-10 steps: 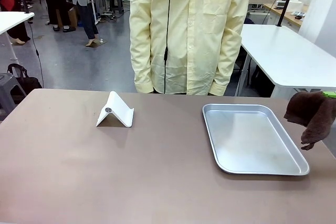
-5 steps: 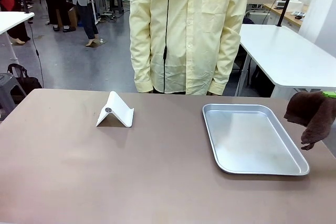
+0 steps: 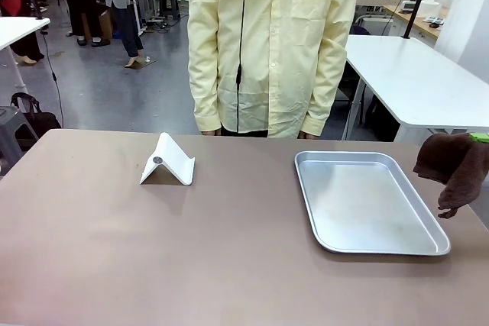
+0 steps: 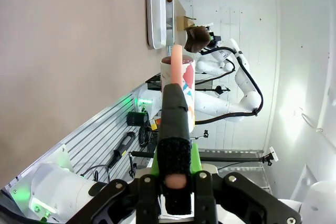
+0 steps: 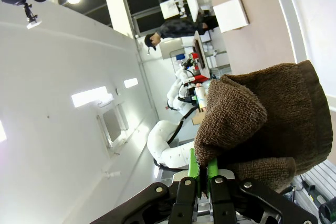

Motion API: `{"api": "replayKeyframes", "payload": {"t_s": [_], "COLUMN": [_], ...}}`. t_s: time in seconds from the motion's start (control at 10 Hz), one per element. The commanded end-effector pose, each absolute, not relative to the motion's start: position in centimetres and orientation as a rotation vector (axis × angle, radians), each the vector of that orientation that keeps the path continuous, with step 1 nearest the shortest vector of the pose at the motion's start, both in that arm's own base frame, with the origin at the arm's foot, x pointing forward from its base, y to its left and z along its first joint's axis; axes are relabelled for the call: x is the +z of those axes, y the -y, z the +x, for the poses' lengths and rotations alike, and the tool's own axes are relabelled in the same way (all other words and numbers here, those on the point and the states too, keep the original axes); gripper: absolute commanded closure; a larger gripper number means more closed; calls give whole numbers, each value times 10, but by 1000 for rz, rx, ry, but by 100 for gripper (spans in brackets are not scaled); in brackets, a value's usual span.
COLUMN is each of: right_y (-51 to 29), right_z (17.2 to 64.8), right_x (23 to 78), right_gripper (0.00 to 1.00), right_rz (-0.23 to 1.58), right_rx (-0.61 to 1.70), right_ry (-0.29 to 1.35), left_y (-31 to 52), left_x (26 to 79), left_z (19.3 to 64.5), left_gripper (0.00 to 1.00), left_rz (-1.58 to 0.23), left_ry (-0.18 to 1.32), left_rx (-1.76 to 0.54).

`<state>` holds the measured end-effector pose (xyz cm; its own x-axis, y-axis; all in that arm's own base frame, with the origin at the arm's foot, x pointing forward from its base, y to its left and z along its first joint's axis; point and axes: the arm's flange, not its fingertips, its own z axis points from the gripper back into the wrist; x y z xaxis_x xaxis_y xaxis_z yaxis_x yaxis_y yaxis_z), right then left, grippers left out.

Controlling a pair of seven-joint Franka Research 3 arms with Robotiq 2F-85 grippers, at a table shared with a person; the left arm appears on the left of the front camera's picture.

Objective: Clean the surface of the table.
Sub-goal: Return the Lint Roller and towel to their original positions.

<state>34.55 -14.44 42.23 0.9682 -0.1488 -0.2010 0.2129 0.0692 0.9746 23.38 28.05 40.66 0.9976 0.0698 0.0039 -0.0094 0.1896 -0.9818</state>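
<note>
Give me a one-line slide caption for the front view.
Brown cloth hangs at the right side of the table beside a steel tray; white stand at left, person standing opposite.

Left pincer (image 4: 175,158): jaws clamped on a printed bottle. Right pincer (image 5: 203,169): jaws clamped on a brown towel (image 5: 262,114).

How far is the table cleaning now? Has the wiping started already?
Done: nothing that I can see. In hand: the right gripper is shut on a brown towel, held up at the right edge of the table; the left gripper grips what looks like a printed bottle. Left: seemingly all the wiping; the tray and a white stand sit on the top.
</note>
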Motion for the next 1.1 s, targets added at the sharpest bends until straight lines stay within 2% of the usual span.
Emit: {"api": "replayKeyframes", "payload": {"t_s": [0.0, 0.7, 1.0], "right_y": [145, 144, 86], "right_z": [347, 345, 359], "right_x": [426, 422, 447], "right_gripper": [94, 94, 94], "right_rz": [1498, 1477, 1423], "right_rx": [-251, -272, -178], "right_ry": [-41, -53, 7], "left_y": [-282, -280, -230], "left_x": [412, 407, 444], "left_z": [235, 234, 270], "left_gripper": [78, 78, 78], "left_rz": [-1389, -1379, -1327], "left_ry": [51, 51, 81], "left_rx": [72, 56, 23]}}
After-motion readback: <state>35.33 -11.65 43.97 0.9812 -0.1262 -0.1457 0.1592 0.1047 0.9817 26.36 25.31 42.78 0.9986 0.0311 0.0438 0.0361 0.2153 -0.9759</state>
